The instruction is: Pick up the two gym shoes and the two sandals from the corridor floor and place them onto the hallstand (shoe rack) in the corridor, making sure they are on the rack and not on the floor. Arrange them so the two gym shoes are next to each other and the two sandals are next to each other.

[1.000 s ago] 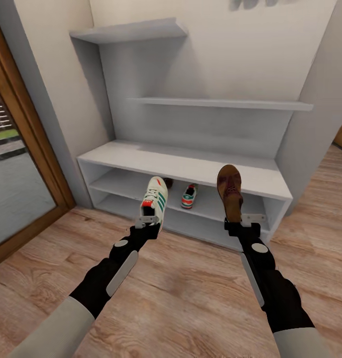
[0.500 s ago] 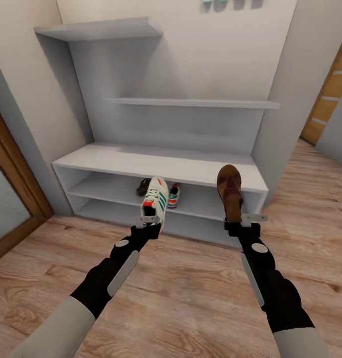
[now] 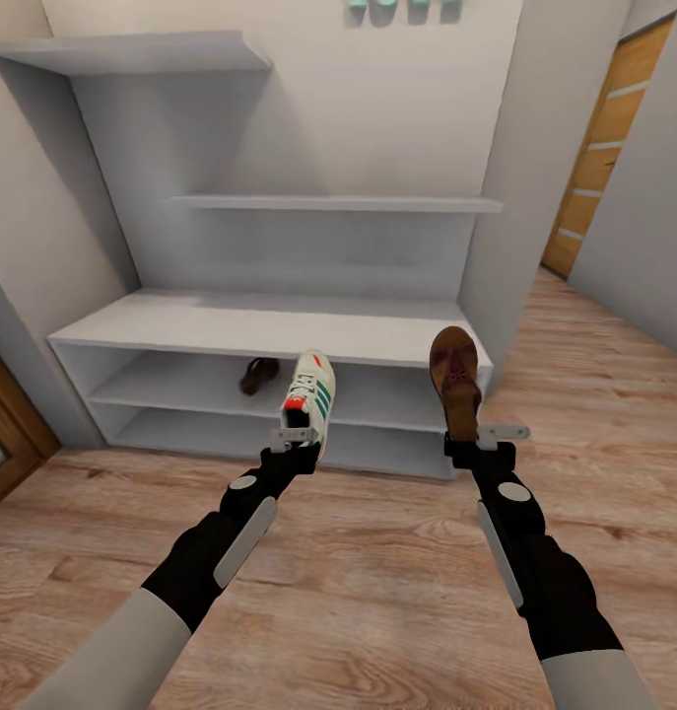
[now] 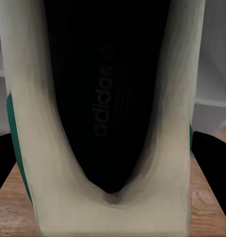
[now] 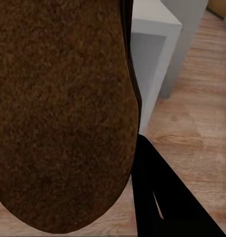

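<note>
Sneaker (image 3: pixel 310 399) sits clamped heel-down in our left gripper (image 3: pixel 292 441); our right gripper (image 3: pixel 483 438) grips a brown sandal (image 3: pixel 455 380) upright. At twelve o'clock stands the hallstand (image 3: pixel 269 330), another sandal (image 3: pixel 258 375) on its upper open shelf

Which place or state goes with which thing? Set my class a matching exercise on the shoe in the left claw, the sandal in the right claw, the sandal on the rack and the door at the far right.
Things:
1. gym shoe
2. held sandal
3. second sandal
4. wooden door

Places or states:
A. lies on the upper open shelf of the hallstand
B. held in the right claw
C. stands at the far right, past the rack
D. held in the left claw

Pairs: 1-D, 2-B, 3-A, 4-C
</note>
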You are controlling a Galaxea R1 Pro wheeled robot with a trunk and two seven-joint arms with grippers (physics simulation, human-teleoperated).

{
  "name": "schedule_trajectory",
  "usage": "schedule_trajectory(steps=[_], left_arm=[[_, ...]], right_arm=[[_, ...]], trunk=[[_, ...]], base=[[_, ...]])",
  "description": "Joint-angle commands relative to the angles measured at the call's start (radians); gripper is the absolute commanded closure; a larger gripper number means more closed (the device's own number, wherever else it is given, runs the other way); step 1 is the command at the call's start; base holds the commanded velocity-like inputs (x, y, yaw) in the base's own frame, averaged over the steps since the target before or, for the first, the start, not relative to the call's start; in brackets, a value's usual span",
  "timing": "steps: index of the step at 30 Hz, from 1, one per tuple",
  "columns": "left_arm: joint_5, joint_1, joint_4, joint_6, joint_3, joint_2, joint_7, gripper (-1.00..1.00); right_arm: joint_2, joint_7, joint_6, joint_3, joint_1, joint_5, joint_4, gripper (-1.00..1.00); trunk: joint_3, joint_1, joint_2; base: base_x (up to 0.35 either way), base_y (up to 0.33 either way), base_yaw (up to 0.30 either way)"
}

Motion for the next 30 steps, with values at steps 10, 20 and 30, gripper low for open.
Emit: schedule_trajectory(steps=[10, 20, 30], left_arm=[[0.010, 0.000, -0.002, 0.002, -0.002, 0.000, 0.010, 1.00], [0.010, 0.000, -0.002, 0.001, -0.002, 0.000, 0.010, 1.00], [0.009, 0.000, -0.002, 0.002, -0.002, 0.000, 0.011, 1.00]], right_arm=[[-0.001, -0.008, 0.007, 0.003, -0.001, 0.000, -0.001, 1.00], [-0.001, -0.008, 0.007, 0.003, -0.001, 0.000, -0.001, 1.00], [-0.001, -0.008, 0.007, 0.002, -0.001, -0.001, 0.001, 1.00]], trunk=[[-0.001, 0.000, 0.000], [-0.001, 0.000, 0.000], [-0.001, 0.000, 0.000]], base=[[0.000, 0.161, -0.246], [0.000, 0.004, -0.044], [-0.015, 0.000, 0.000]])
